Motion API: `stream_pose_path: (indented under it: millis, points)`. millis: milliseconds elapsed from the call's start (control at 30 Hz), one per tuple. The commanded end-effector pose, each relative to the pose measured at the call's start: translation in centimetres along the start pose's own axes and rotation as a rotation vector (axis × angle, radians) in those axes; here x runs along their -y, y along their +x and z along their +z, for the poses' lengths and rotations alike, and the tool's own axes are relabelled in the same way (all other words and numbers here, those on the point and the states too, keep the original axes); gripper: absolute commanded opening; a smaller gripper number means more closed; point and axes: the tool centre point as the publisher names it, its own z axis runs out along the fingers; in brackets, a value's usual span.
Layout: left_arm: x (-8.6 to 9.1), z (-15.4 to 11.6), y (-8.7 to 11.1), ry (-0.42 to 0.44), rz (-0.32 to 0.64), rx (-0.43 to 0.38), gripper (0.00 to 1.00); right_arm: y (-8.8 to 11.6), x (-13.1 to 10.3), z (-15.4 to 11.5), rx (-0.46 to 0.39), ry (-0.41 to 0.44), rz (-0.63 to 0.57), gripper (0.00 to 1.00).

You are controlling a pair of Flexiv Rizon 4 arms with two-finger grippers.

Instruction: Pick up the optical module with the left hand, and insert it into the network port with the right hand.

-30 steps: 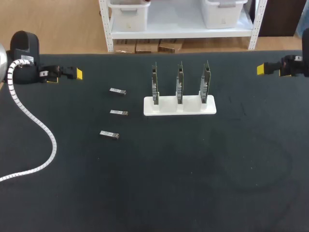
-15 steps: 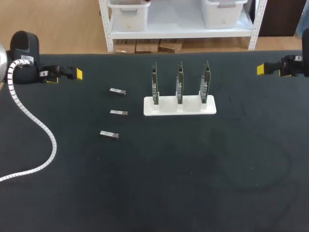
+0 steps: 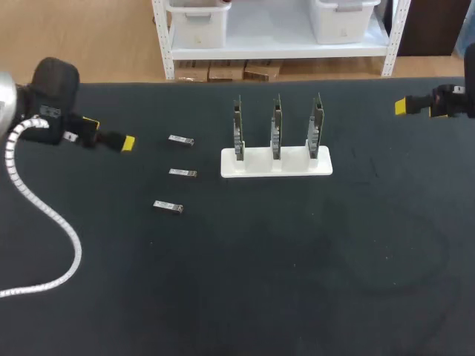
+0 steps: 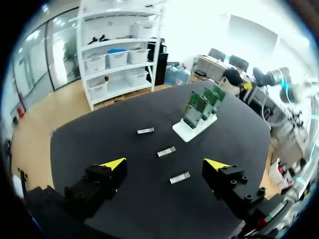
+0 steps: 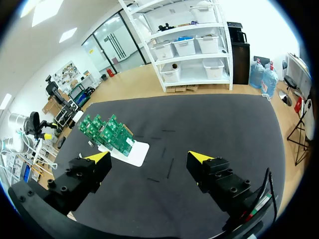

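Three small silver optical modules lie in a loose column on the black table: the far one [image 3: 181, 139], the middle one [image 3: 182, 173] and the near one [image 3: 168, 206]. To their right a white stand [image 3: 275, 163] holds three upright green circuit boards [image 3: 276, 122]. My left gripper [image 3: 126, 142] hovers left of the far module, open and empty. In the left wrist view that gripper [image 4: 164, 164] looks over the modules [image 4: 167, 151] toward the stand [image 4: 193, 131]. My right gripper [image 3: 401, 106] hangs open at the far right edge. In its own view the right gripper [image 5: 148, 157] faces the stand [image 5: 125, 150].
A white spiral cable conduit [image 3: 44, 200] trails from my left arm across the table's left side toward the front edge. Bare black tabletop [image 3: 297, 267] fills the area in front of the stand.
My left arm has swung right and nearer, bringing its gripper from the far left edge close to the far module. The right arm and the modules have not moved.
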Motion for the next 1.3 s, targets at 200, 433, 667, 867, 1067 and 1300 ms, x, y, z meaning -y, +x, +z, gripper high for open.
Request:
stream_pose_path:
  millis: [200,433,667,867,1067,1300]
  points:
    - [0.9,-3.4,1.6,-0.006,0.141,-0.019,1.00,0.0,-0.1,-0.1,-0.001,0.003,0.000,1.00]
    - [2.1,-2.7,2.4,0.007,0.299,-0.076,1.00,0.0,-0.1,-0.1,-0.001,0.003,0.000,1.00]
    - [3.2,-2.0,3.2,0.011,0.393,-0.132,1.00,0.0,-0.1,-0.1,-0.001,0.003,0.000,1.00]
    - [4.1,-1.2,3.9,0.008,0.455,-0.175,1.00,0.0,-0.1,-0.1,-0.001,0.003,0.000,1.00]
    - [4.6,-0.3,4.5,0.013,0.491,-0.222,1.00,0.0,-0.1,-0.1,-0.001,0.003,0.000,1.00]
    - [4.7,0.1,4.7,0.029,0.450,-0.252,1.00,0.0,-0.1,-0.1,-0.001,0.003,0.000,1.00]
